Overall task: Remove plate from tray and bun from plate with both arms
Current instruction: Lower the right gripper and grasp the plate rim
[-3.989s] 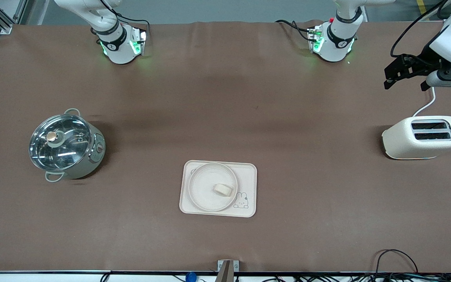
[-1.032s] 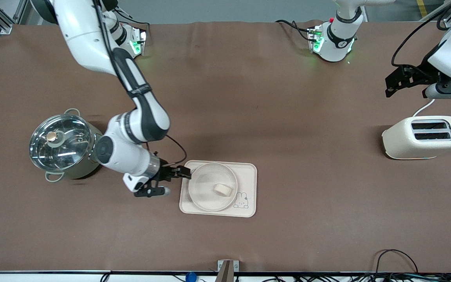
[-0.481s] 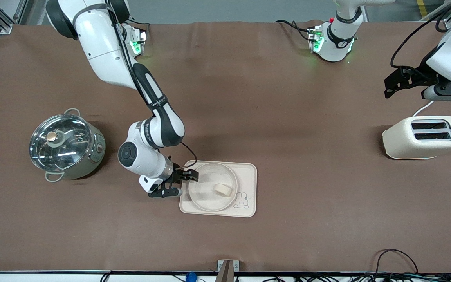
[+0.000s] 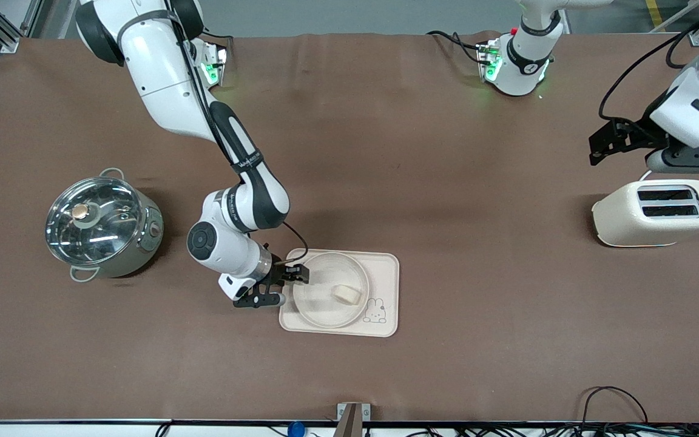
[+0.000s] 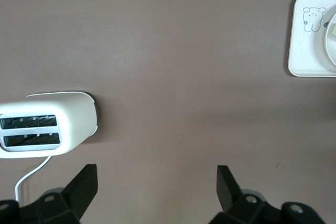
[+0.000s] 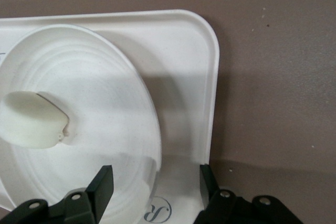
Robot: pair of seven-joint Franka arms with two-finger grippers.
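The round cream plate (image 4: 320, 303) lies in the rectangular rabbit tray (image 4: 387, 273), and the small pale bun (image 4: 346, 294) rests on the plate. My right gripper (image 4: 293, 277) is low at the plate's edge toward the right arm's end of the table. In the right wrist view the plate's rim (image 6: 152, 124) passes between the right gripper's (image 6: 155, 176) open fingers, with the bun (image 6: 31, 119) further in. My left gripper (image 4: 597, 145) hangs open and empty over bare table beside the toaster; the left wrist view shows the left gripper (image 5: 157, 176) with wide-spread fingers.
A white toaster (image 4: 656, 212) stands at the left arm's end of the table, its cord trailing toward the robots. A lidded steel pot (image 4: 101, 221) sits at the right arm's end. The left wrist view also catches the toaster (image 5: 44, 124) and the tray's corner (image 5: 307, 51).
The right arm came in from the pot's side and lowered its gripper onto the plate's rim, fingers narrowing around it. The left arm drifted slightly. Plate and bun have not moved.
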